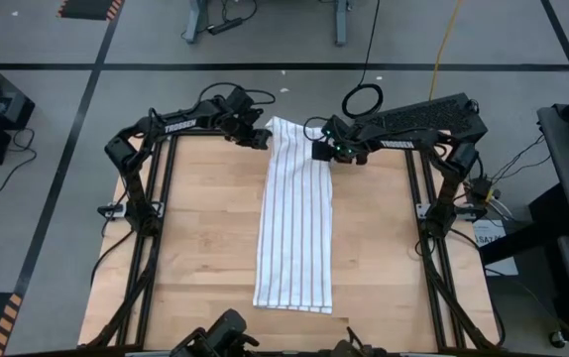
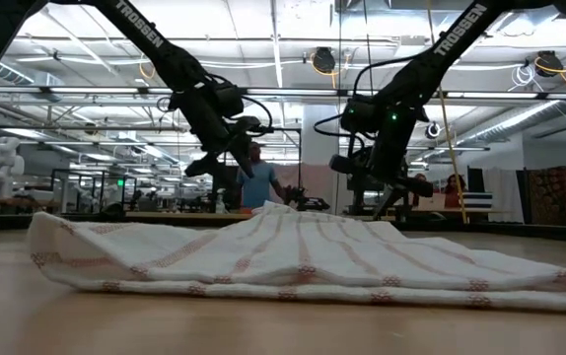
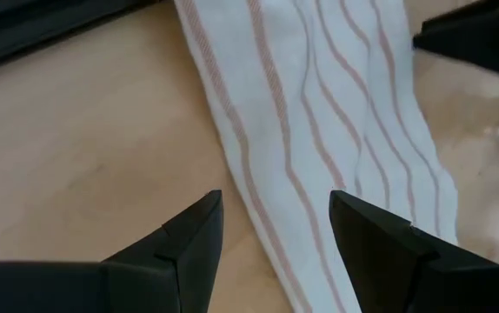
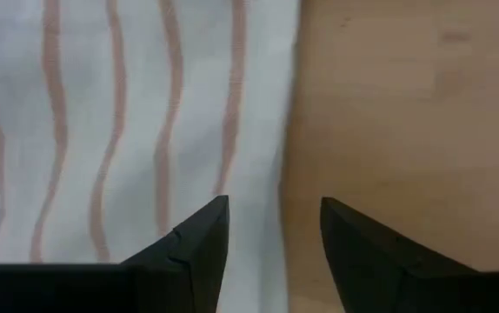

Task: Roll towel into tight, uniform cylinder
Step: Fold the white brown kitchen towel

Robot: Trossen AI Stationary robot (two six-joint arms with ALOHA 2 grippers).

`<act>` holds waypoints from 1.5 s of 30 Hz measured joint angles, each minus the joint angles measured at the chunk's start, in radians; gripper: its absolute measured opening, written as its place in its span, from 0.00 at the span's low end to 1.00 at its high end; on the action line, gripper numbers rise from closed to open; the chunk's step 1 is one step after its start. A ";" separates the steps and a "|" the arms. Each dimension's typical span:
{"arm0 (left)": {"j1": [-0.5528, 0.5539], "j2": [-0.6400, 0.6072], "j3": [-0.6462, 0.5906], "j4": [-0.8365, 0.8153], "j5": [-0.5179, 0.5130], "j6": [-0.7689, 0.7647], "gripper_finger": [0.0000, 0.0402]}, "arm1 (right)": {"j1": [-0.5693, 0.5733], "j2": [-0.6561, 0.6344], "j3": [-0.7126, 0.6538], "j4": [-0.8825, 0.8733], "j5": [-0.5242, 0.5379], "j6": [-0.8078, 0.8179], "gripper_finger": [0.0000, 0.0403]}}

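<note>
White pinstriped towel [image 1: 295, 220] lies flat as a long strip down the middle of the wooden table [image 1: 195, 238], unrolled, its far end near the back edge between both arms. Left gripper [image 3: 276, 230] hovers over the far left corner, jaws partly open and straddling the long hem, holding nothing. Right gripper [image 4: 274, 228] hovers over the far right edge, jaws likewise partly open and empty, one finger above cloth, the other above bare wood.

Judgement: step in hand is pinching the far end to start the roll. To do it well, both grippers should descend level, take matching bites at the same distance from the end hem, then turn the first fold together. Uneven bites would likely give a skewed, conical roll.
</note>
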 joint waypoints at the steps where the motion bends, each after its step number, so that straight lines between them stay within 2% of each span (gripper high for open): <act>1: -0.001 0.000 0.000 0.001 0.000 0.000 0.53 | -0.007 -0.006 0.000 0.014 0.000 -0.002 0.43; 6: -0.003 0.000 0.000 0.023 0.000 0.000 0.53 | -0.044 0.004 0.003 0.062 -0.010 -0.020 0.46; 9: -0.003 0.000 0.000 0.029 0.000 0.000 0.53 | -0.072 0.045 0.000 0.098 -0.100 -0.028 0.46; 12: -0.003 0.000 0.000 0.037 0.000 0.000 0.53 | -0.087 0.082 0.001 0.135 -0.156 -0.041 0.45; 16: -0.003 0.000 0.000 0.042 -0.025 0.003 0.53 | -0.090 0.110 0.004 0.173 -0.164 -0.071 0.40; 20: 0.002 0.001 0.000 0.073 -0.056 0.040 0.53 | -0.089 0.114 0.000 0.199 -0.165 -0.095 0.30; 25: 0.025 0.001 0.000 0.113 -0.059 0.043 0.53 | -0.089 0.118 0.000 0.230 -0.159 -0.112 0.07; 27: 0.041 0.001 0.000 0.126 -0.079 0.043 0.53 | -0.089 0.118 0.000 0.251 -0.161 -0.133 0.02; 31: 0.075 0.009 0.000 0.175 -0.140 0.049 0.53 | -0.089 0.106 0.000 0.304 -0.164 -0.135 0.03; 38: 0.109 0.065 0.000 0.268 -0.109 0.047 0.47 | -0.086 0.034 0.005 0.451 -0.136 -0.184 0.01; 45: 0.109 0.108 -0.001 0.293 -0.085 0.043 0.38 | -0.090 0.017 0.004 0.395 -0.131 -0.194 0.01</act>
